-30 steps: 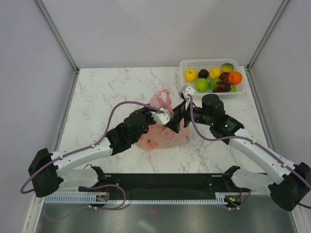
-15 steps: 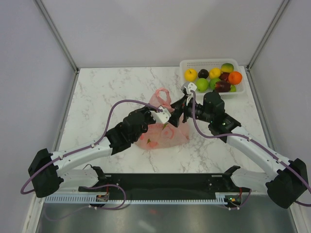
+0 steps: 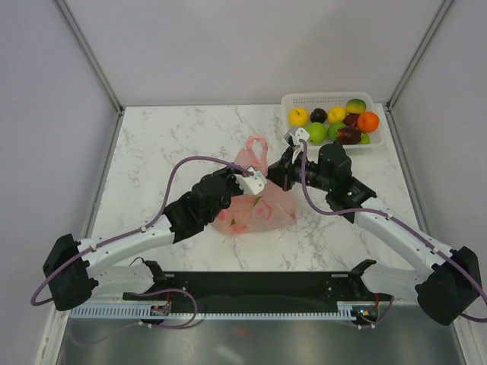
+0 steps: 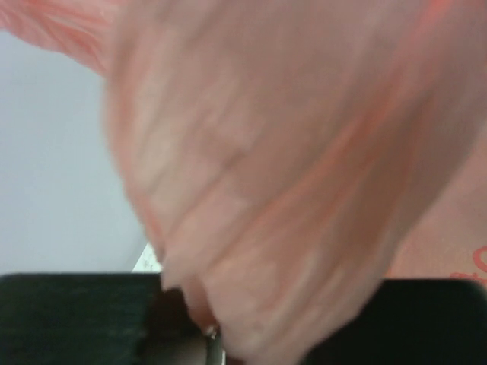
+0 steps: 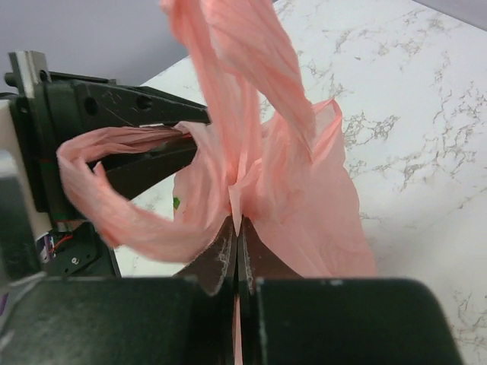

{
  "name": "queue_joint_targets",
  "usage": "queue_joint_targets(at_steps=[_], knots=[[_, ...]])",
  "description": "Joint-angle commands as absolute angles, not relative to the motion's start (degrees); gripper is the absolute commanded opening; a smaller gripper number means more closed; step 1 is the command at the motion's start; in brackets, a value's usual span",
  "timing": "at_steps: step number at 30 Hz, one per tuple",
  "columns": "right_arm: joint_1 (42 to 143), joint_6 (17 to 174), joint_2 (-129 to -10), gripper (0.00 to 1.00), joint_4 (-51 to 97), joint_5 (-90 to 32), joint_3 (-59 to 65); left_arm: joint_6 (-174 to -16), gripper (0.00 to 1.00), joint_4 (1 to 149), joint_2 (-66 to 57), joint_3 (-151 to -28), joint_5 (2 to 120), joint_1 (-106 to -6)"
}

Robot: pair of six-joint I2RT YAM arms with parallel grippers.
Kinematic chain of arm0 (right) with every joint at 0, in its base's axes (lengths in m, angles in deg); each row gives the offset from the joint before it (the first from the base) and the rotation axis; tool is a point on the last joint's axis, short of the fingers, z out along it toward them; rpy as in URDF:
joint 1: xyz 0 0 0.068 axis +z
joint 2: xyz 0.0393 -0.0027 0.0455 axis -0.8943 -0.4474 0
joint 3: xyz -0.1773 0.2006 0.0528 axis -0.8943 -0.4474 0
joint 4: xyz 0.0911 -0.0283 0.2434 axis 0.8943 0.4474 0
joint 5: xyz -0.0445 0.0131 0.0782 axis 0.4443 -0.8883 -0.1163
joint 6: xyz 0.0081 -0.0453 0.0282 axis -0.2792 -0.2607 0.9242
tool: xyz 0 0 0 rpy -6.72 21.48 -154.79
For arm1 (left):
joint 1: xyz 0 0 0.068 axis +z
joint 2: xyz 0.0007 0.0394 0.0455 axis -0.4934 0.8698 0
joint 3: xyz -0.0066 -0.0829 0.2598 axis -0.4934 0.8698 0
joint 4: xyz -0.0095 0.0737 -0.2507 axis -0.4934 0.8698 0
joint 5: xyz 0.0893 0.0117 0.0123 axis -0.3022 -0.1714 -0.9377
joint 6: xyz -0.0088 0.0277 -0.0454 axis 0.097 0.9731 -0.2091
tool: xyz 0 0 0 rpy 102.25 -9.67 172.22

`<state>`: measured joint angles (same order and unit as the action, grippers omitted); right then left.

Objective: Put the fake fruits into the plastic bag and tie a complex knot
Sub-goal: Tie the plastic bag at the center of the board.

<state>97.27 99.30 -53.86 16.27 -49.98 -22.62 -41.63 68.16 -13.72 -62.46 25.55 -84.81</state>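
Observation:
The pink plastic bag (image 3: 262, 214) lies at the table's middle with a red and green print on it. One handle loop (image 3: 257, 146) stands up behind. My right gripper (image 5: 237, 228) is shut on a gathered fold of the bag's (image 5: 312, 220) mouth. My left gripper (image 5: 195, 131) faces it from the left, its jaws slightly apart, with the other handle strip (image 5: 114, 220) running between them. In the left wrist view blurred pink film (image 4: 289, 190) covers almost everything; only dark fingers (image 4: 68, 319) show at the bottom. From above, both grippers (image 3: 259, 182) (image 3: 280, 179) meet over the bag's top.
A white lattice basket (image 3: 327, 97) stands at the back right corner holding several fruits: a yellow one (image 3: 298, 116), an orange one (image 3: 367, 122), a green one (image 3: 316, 132) and dark ones. Grey walls enclose the marble table (image 3: 167, 144).
My right gripper has closed from wide open onto the bag's mouth. My left gripper's jaws have parted a little. My right wrist shifted slightly and the bag's top was pulled together.

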Motion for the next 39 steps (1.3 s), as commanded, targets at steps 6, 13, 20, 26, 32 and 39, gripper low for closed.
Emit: queue_joint_targets(at_steps=[6, 13, 20, 26, 32, 39], knots=[[96.56, 99.28, -52.11, 0.00, 14.70, -45.75, -23.81, -46.85, 0.35, 68.33, -19.17, -64.12, 30.83, -84.85], [96.47, 99.90, -51.66, 0.00, 14.61, -44.52, -24.08, -47.46, 0.41, 68.59, -18.56, -64.56, 31.63, -84.85], [95.86, 100.51, -48.69, 0.00, 14.61, -41.01, -25.75, -49.48, 0.04, 68.41, -15.50, -66.93, 23.30, -83.97], [95.77, 99.81, -46.39, 0.34, 15.13, -39.94, -26.89, -54.32, 0.02, 69.29, -14.34, -70.00, 15.55, -82.21], [95.94, 99.90, -49.37, 0.70, 15.31, -40.83, -25.14, -56.69, 0.02, 69.29, -16.98, -69.57, 16.25, -81.42], [98.66, 100.25, -52.45, 0.82, 13.30, -33.36, -22.94, -56.78, 0.02, 69.29, -17.59, -69.48, 16.16, -81.42]])
